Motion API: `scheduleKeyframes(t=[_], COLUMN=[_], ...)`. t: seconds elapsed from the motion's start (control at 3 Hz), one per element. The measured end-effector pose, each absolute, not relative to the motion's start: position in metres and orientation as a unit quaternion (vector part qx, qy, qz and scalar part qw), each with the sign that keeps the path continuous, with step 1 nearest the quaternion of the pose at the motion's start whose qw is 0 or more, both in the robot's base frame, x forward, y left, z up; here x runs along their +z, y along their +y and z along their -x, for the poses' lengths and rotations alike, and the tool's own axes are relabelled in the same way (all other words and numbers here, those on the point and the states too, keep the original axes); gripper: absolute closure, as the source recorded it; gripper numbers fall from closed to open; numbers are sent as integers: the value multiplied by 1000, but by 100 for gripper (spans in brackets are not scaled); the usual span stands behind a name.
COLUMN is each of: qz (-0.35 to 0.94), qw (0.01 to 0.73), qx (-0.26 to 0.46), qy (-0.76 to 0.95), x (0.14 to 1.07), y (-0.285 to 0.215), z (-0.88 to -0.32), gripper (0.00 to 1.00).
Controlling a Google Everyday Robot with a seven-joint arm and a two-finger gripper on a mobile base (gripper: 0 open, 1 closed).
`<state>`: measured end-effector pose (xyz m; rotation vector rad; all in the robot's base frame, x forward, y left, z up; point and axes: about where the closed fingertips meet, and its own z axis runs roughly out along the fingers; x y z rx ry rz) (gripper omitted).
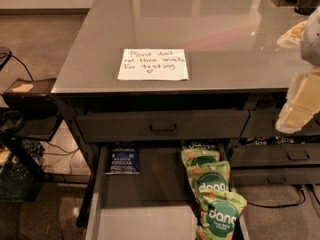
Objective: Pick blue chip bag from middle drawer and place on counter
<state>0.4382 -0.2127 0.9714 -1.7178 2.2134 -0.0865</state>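
Now your pincer (300, 104) hangs right of bench (225, 34), wide open; blue chip bag (123, 159) lies flat, reachable, in open middle drawer (150, 194).

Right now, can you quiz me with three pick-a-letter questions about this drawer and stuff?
1. Where is the blue chip bag? A on the floor; B back left in the middle drawer; C on a chair.
2. What colour is the paper note? A white; B red; C green.
3. The middle drawer is: A shut; B pulled open; C missing.
Answers: 1 B, by the drawer's left wall; the pincer is away at the right edge, beside the counter. 2 A, white with handwriting. 3 B, its floor shows.
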Motion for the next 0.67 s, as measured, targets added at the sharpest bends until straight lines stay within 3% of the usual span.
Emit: scheduleKeyframes(t=[0.67], qz=[598], qw=[185], qx=[22], qy=[779], x=[913], y=[-194], z=[-439], gripper=[0])
